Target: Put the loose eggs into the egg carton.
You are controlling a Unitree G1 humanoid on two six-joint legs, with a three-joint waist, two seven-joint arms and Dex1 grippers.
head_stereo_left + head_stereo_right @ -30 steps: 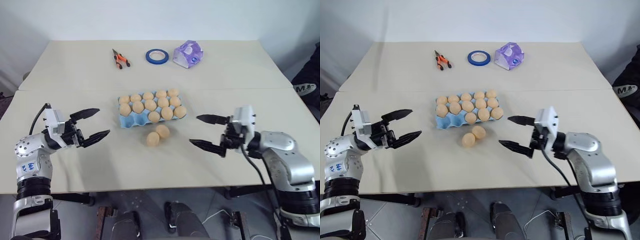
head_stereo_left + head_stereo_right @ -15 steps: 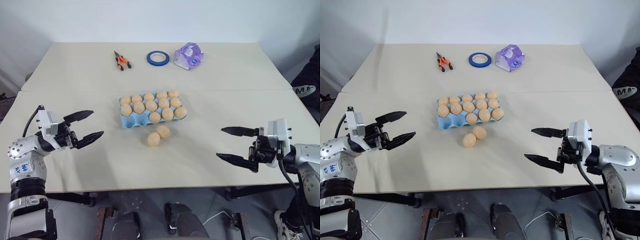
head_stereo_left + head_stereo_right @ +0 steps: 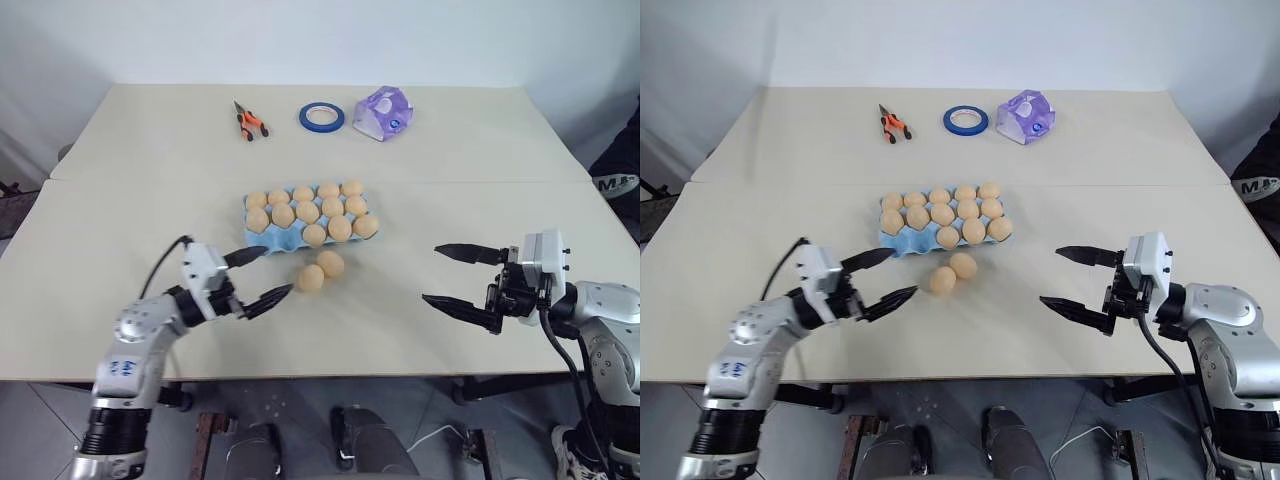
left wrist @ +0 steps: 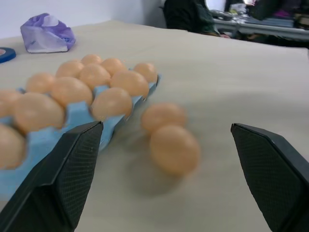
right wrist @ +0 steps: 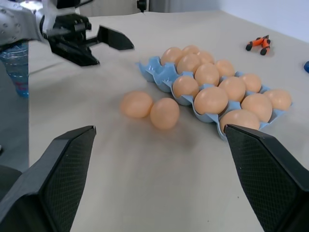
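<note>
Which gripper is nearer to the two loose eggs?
Left. The left gripper is open just beside the loose eggs; the right gripper hangs open well off on their other side.

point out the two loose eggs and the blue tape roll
nearer loose egg [image 3: 311, 278], left eye view, middle of shell
farther loose egg [image 3: 330, 263], left eye view, middle of shell
blue tape roll [image 3: 309, 120], left eye view, left rim
</note>
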